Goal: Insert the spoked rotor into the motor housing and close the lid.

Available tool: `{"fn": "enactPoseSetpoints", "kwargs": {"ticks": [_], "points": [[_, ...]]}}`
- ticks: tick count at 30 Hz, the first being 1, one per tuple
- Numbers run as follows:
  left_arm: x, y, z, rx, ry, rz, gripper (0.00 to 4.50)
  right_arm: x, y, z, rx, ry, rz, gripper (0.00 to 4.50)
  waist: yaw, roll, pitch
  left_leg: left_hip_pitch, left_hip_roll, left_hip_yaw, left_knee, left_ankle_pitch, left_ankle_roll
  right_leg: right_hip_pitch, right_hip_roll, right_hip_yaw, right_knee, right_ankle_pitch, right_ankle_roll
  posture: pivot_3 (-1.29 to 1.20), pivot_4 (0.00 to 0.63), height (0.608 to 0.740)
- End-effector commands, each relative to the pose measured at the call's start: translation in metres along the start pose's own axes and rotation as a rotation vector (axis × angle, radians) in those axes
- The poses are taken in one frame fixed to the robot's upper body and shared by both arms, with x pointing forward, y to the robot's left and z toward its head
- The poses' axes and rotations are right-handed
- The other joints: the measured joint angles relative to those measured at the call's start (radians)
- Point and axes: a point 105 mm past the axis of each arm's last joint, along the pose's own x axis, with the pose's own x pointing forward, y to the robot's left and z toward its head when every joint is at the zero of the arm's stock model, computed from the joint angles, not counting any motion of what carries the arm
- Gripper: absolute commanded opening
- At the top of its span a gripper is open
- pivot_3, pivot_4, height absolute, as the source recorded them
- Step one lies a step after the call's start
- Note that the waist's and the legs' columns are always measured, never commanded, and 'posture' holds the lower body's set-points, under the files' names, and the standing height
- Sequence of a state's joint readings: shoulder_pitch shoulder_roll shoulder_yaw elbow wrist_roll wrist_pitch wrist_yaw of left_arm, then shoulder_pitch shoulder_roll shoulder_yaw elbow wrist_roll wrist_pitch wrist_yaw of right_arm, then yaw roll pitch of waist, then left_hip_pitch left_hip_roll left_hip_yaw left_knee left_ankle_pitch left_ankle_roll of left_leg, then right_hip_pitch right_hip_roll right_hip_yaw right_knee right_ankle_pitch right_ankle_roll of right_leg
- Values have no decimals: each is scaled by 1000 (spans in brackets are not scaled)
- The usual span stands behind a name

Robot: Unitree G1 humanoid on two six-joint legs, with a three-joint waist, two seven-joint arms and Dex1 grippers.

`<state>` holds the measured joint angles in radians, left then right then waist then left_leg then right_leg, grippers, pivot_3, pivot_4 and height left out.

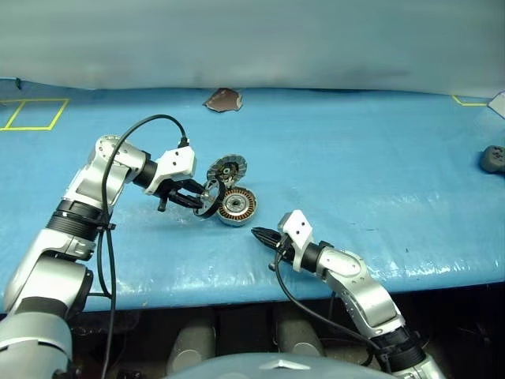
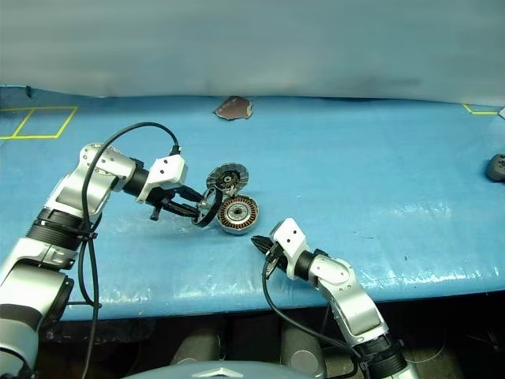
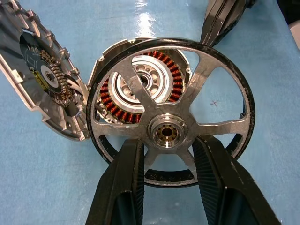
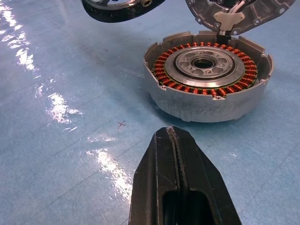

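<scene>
Left gripper (image 1: 197, 201) jaws clamp spoked rotor (image 3: 171, 105), seemingly clear of motor housing (image 4: 208, 82); right gripper (image 4: 173, 136) closed, empty.

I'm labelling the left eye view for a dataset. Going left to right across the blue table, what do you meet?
Yellow tape square → left claw holding the spoked rotor → motor housing with its lid open → shut right claw → dark object at the right edge.
</scene>
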<state>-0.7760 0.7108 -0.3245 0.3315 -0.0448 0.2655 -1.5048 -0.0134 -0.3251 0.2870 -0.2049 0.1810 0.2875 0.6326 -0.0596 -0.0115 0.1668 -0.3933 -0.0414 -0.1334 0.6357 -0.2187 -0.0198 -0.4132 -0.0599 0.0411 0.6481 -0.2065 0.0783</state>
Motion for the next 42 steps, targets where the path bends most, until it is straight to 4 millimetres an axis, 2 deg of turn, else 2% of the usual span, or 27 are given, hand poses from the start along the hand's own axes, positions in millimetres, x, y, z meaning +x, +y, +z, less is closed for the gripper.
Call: {"fn": "enactPoseSetpoints", "kwargs": {"ticks": [1, 28, 42], "points": [[-5, 4, 18, 55, -21, 20, 1225, -1, 1, 13, -31, -54, -3, 0, -2, 0, 0, 0, 0, 0, 0, 0, 0, 0, 0, 0, 0, 0, 0, 0, 150, 740], [29, 10, 23, 127, -15, 64, 1225, 1, 2, 13, -42, -50, 2, 0, 0, 0, 0, 0, 0, 0, 5, 0, 0, 1, 0, 1, 2, 1, 1, 0, 150, 740], [41, 23, 24, 179, -11, 126, 1225, 0, 5, 12, -38, -51, 6, 0, 3, 0, 0, -1, -1, 0, 7, 0, 0, 2, 0, 1, 2, 2, 2, 0, 150, 740]]}}
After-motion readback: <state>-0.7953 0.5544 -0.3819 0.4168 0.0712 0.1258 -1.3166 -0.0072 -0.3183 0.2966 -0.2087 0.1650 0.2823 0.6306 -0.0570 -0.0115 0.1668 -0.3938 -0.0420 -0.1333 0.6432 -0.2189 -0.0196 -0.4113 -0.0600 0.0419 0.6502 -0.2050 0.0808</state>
